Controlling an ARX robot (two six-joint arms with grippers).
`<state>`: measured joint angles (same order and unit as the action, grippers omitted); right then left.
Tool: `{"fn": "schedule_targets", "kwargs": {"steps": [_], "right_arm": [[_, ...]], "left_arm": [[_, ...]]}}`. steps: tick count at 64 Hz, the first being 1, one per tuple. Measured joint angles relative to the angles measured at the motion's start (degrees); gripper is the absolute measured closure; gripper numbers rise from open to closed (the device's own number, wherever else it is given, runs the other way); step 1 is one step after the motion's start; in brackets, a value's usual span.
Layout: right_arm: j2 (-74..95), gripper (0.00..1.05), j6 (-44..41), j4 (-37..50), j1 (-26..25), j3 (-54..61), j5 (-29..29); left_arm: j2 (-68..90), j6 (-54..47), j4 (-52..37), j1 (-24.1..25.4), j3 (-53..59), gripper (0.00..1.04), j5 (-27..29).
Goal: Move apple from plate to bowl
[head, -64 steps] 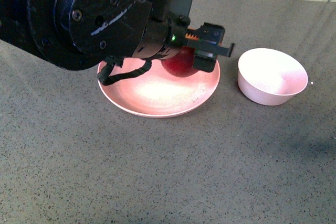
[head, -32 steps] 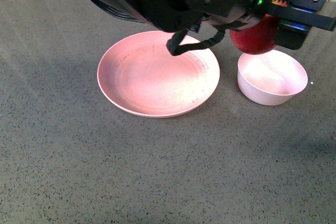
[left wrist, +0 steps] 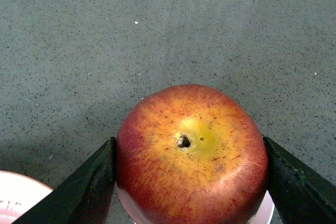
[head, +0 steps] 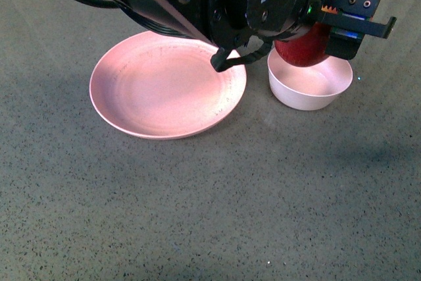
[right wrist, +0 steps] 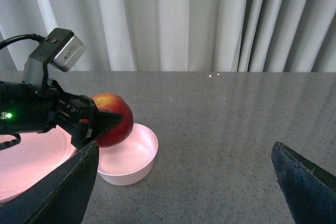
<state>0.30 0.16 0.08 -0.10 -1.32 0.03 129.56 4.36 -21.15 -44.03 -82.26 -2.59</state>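
Grey table [head: 197, 215] nearest me. Then plate [head: 131, 120], wide, pink. Bowl [head: 309, 93] just beside plate, not touching it. Apple [head: 304, 51] off plate, hanging over bowl, toward its plate-side rim. My left gripper [left wrist: 191, 161] grasps apple, fingers [left wrist: 89, 187] pressed on both flanks, stem dip facing wrist camera. My right gripper [right wrist: 184, 182] spread wide, well apart from bowl. Curtain [right wrist: 173, 19] beyond table.

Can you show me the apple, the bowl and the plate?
apple [left wrist: 192, 156], left wrist view, by its stem dip.
bowl [head: 309, 101], front view, on its front outer wall.
plate [head: 164, 87], front view, on its bare middle.
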Motion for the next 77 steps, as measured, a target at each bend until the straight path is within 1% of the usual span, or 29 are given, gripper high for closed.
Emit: {"fn": "schedule_targets", "kwargs": {"steps": [3, 10, 14, 15, 19, 32, 37, 45, 52, 56, 57, 59, 60, 62, 63, 65, 69, 72, 75, 77], "right_arm": [[0.0, 0.09, 0.0, 0.0, 0.0, 0.0, 0.0], [0.0, 0.09, 0.0, 0.0, 0.0, 0.0, 0.0], [0.0, 0.09, 0.0, 0.0, 0.0, 0.0, 0.0], [0.0, 0.09, 0.0, 0.0, 0.0, 0.0, 0.0], [0.0, 0.09, 0.0, 0.0, 0.0, 0.0, 0.0], [0.0, 0.09, 0.0, 0.0, 0.0, 0.0, 0.0], [0.0, 0.09, 0.0, 0.0, 0.0, 0.0, 0.0], [0.0, 0.09, 0.0, 0.0, 0.0, 0.0, 0.0], [0.0, 0.09, 0.0, 0.0, 0.0, 0.0, 0.0], [0.0, 0.09, 0.0, 0.0, 0.0, 0.0, 0.0], [0.0, 0.09, 0.0, 0.0, 0.0, 0.0, 0.0], [0.0, 0.09, 0.0, 0.0, 0.0, 0.0, 0.0], [0.0, 0.09, 0.0, 0.0, 0.0, 0.0, -0.3], [0.0, 0.09, 0.0, 0.0, 0.0, 0.0, -0.2], [0.0, 0.09, 0.0, 0.0, 0.0, 0.0, -0.2], [0.0, 0.09, 0.0, 0.0, 0.0, 0.0, -0.2], [0.0, 0.09, 0.0, 0.0, 0.0, 0.0, 0.0], [0.0, 0.09, 0.0, 0.0, 0.0, 0.0, 0.0], [0.0, 0.09, 0.0, 0.0, 0.0, 0.0, 0.0], [0.0, 0.09, 0.0, 0.0, 0.0, 0.0, 0.0]], "left_arm": [[0.2, 0.1, 0.2, 0.0, -0.4, 0.34, 0.0], [0.7, 0.2, 0.3, 0.2, -0.8, 0.16, 0.0], [0.7, 0.3, 0.3, 0.2, -0.8, 0.08, 0.0], [0.7, 0.3, 0.3, 0.2, -0.8, 0.07, 0.0], [0.7, 0.9, 0.3, 0.3, -0.8, 0.1, 0.0], [0.2, 3.1, -1.0, 0.7, 1.7, 0.09, 0.2], [-1.0, 4.2, -2.1, 1.6, 3.9, 0.09, 0.8], [-7.0, 6.1, -4.0, 5.8, 10.3, 0.09, 1.9], [-16.9, 7.7, -5.8, 14.0, 17.5, 0.09, 2.4], [-22.3, 7.8, -7.5, 18.6, 22.9, 0.09, 1.5], [-23.2, 6.9, -9.3, 19.2, 24.8, 0.11, 3.7], [-23.8, 4.5, -17.7, 19.5, 28.2, 0.17, 11.9], [-24.3, 2.8, -24.2, 19.8, 31.2, 0.23, 17.1], [-25.5, 0.5, -31.0, 20.3, 35.5, 0.3, 21.9], [-26.6, -0.4, -34.9, 20.9, 38.5, 0.35, 23.4], [-28.1, -1.3, -37.7, 21.6, 41.3, 0.41, 23.4], [-31.8, -2.3, -40.5, 23.4, 46.2, 0.51, 22.4], [-35.5, -2.9, -41.6, 25.0, 50.5, 0.62, 20.9], [-37.7, -3.1, -42.1, 26.1, 53.1, 0.69, 20.0], [-39.7, -3.3, -42.3, 27.2, 55.5, 0.76, 18.9]]}}
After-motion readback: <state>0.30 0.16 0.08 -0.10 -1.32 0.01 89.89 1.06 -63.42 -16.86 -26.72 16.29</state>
